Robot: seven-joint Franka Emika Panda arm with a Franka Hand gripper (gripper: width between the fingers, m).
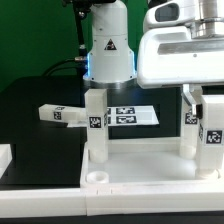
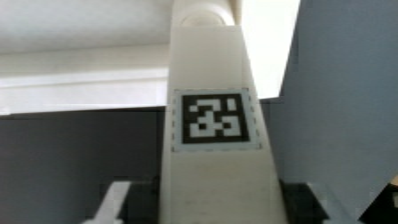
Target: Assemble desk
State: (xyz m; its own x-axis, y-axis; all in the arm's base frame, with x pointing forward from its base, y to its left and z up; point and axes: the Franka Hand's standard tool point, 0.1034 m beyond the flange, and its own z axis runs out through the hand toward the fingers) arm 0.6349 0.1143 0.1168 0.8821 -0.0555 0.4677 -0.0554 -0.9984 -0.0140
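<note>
Nearest, we see the desk panel (image 1: 150,170) lying flat across the lower frame, its raised rim toward us. Upright on it stand a centre-left leg (image 1: 95,128) and, at the right edge, two right-hand legs (image 1: 213,135). Just above those two, the gripper (image 1: 192,98) hangs from the upper right. In the wrist view its fingers (image 2: 116,203) press both sides of a tagged leg (image 2: 210,110), pinching it between the jaws. Farther back on the black table (image 1: 30,120), a loose leg (image 1: 60,114) lies left of centre, near the marker board (image 1: 132,116).
</note>
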